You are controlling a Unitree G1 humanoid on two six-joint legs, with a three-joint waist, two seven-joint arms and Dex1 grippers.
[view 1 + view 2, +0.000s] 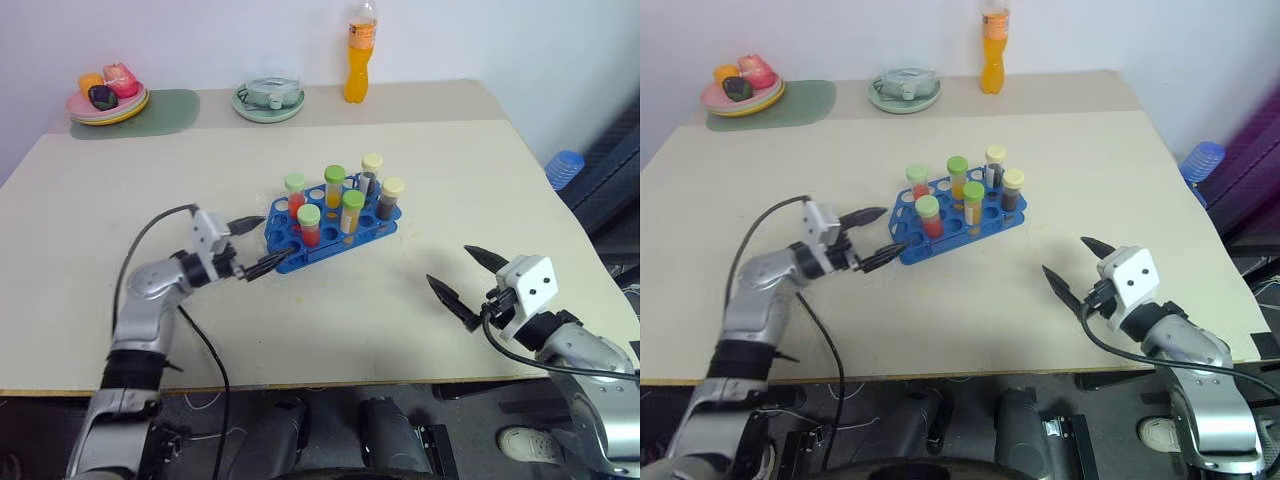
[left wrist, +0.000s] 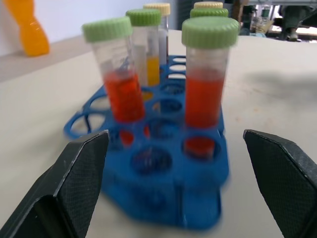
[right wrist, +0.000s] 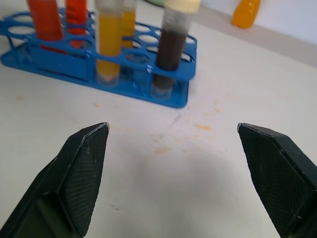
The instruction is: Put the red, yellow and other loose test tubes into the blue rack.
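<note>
the rack (image 1: 335, 232) sits mid-table with six tubes (image 1: 309, 224) upright in it and no loose tube in sight on the table. the left gripper (image 1: 252, 246), jaws wide and empty, sits just beside the rack's near-left end, pointing level at it. the right gripper (image 1: 468, 279), also wide and empty, is well apart, so any next move by the rack looks like the left's.

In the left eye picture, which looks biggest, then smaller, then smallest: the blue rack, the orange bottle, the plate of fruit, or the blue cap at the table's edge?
1. Blue rack, the widest.
2 and 3. Plate of fruit and orange bottle: too alike to rank, one wide, one tall, and both sit far from the camera.
4. Blue cap, the smallest.
</note>
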